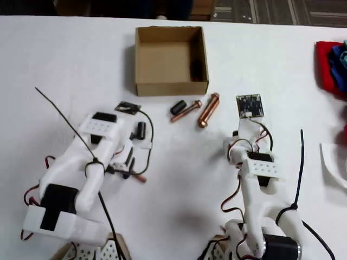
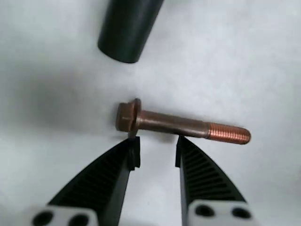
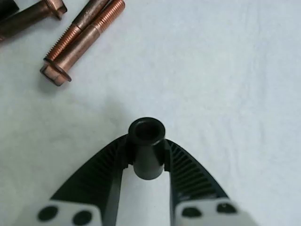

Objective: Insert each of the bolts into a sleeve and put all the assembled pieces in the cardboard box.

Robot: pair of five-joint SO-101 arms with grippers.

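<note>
Left end effector [image 2: 156, 150] first: its two black ribbed fingers [image 2: 113, 174] are spread apart with nothing between them, tips low over the white tabletop [image 2: 244, 61]. A copper bolt [image 2: 178, 125] lies flat, crosswise right at the fingertips, hex head to one side and threaded end to the other. The finger on the head side looks right up against the flange, but I can't tell if it actually touches. A bit past that is a black sleeve [image 2: 127, 28], lying on the tabletop apart from the bolt. In the high view the left arm [image 1: 81, 162] stretches diagonally from its base at the near left toward the middle, wrist tipped down.

Right end effector [image 3: 146, 160] is clamped on a second sleeve [image 3: 146, 134], pinched between the fingers with its open bore facing the wrist camera. Well apart from it, two bolts [image 3: 84, 41] lie side by side, touching and pointing opposite ways. A third bolt [image 3: 28, 16] sits near them. The right arm [image 1: 260, 168] runs straight out from the near edge, wrist bent down.

Farther out, the cardboard box [image 1: 171, 88] sits open at the far side of the tabletop. The loose bolts and a third sleeve [image 1: 179, 106] lie just in front of it. A red cloth [image 1: 328, 59] lies at the far right edge.
</note>
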